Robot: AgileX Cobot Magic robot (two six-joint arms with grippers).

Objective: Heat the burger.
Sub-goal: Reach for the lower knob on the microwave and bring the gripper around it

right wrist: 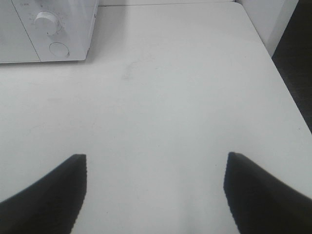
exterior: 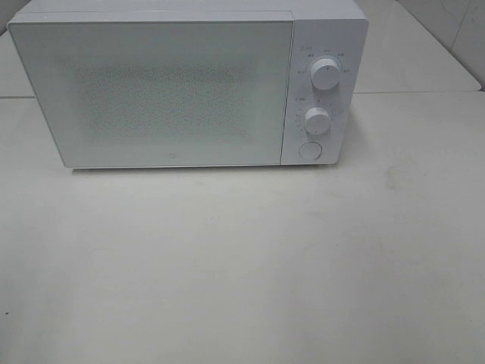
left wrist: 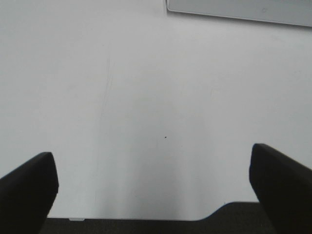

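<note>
1. Your left gripper [left wrist: 153,183] hangs with jaws wide apart, holding nothing, over the table [left wrist: 146,97] in front of the microwave [left wrist: 239,9].
2. Your right gripper [right wrist: 156,168] is also spread and empty, in front of the microwave's dial side.
3. The door [exterior: 151,91] is closed; you cannot tell where the burger is.

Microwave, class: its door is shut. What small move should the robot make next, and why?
Probably move the right gripper toward the round button below the two dials on the microwave, to open the door. The door is shut, no burger is in view, and that gripper's jaws stand open and empty, nearest that button.
</note>
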